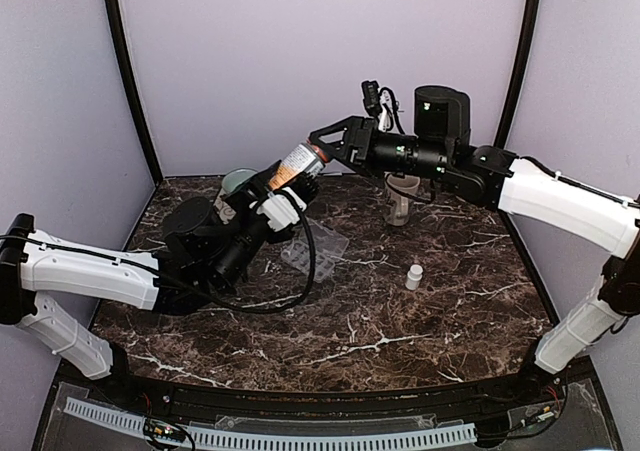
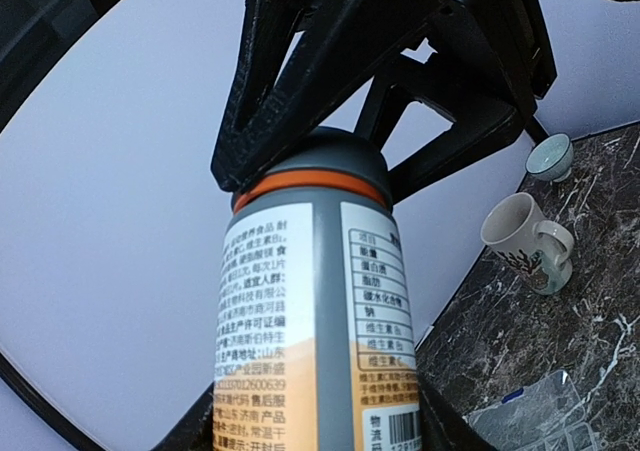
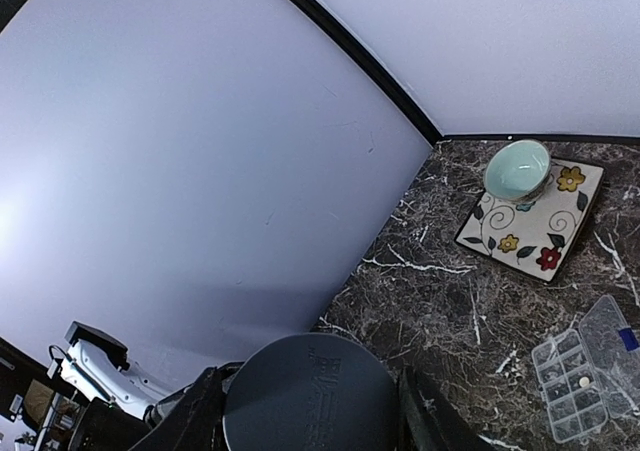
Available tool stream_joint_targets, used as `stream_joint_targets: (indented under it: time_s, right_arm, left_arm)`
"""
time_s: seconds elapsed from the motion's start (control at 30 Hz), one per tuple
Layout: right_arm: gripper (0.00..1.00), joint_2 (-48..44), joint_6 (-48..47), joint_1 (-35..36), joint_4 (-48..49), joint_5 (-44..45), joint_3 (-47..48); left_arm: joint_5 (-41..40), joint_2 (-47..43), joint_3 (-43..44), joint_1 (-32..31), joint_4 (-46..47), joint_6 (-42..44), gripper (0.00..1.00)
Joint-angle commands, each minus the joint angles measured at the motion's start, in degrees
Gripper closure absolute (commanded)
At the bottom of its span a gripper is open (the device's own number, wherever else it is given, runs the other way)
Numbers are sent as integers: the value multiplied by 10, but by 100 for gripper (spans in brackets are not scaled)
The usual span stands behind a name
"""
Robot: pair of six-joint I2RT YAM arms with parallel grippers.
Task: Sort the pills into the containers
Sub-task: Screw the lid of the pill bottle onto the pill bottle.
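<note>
The clear organizer (image 1: 318, 243) lies flat on the marble table (image 1: 400, 341), near the middle and just ahead of the left arm. Its lid is swung open, and the right wrist view shows one pale pill in a cell. Above it, both arms meet over a labelled orange-and-grey bottle (image 1: 296, 164) held off the table and tilted towards the back wall. The left gripper (image 1: 277, 195) is clamped on the bottle's lower body. The right gripper (image 1: 322, 149) comes in from the right, its black fingers (image 2: 262, 91) pressed against either side of the grey cap (image 3: 310, 399). A mug (image 1: 400, 199) stands behind the organizer to the right, under the right arm. A white bottle (image 1: 414, 276) stands upright by itself, well to the organizer's right. At the back left, a pale green bowl (image 3: 518, 169) sits on a corner of a flowered plate (image 3: 575, 226).
</note>
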Motion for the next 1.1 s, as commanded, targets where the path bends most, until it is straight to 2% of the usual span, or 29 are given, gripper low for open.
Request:
stream_joint_targets:
  time_s: [0.0,0.17,0.33,0.53,0.7,0.87,1.07]
  right_arm:
    - [56,11,-2,14,-32,-8,-26]
    - [37,-13,-10,14,-17,5,-39]
    - [26,-45,-20,14,-9,32,-54]
    - [23,-75,-29,14,-7,47,-66]
    - [21,-109,-38,15,-6,56,-88]
    - [20,-131,-54,15,-10,61,-103]
    - [18,-144,-76,16,-10,63,-110]
  left_arm:
    - [134,-30,27,-26,17,-15,100]
    - [130,-30,29,-26,3,-23,100]
    - [125,-34,22,-22,-1,-33,100]
    - [122,-40,28,-13,-33,-61,100]
    - [144,-56,46,16,-98,-136,100]
    - [226,-82,70,62,-193,-235,100]
    - [323,-87,106,92,-289,-297,100]
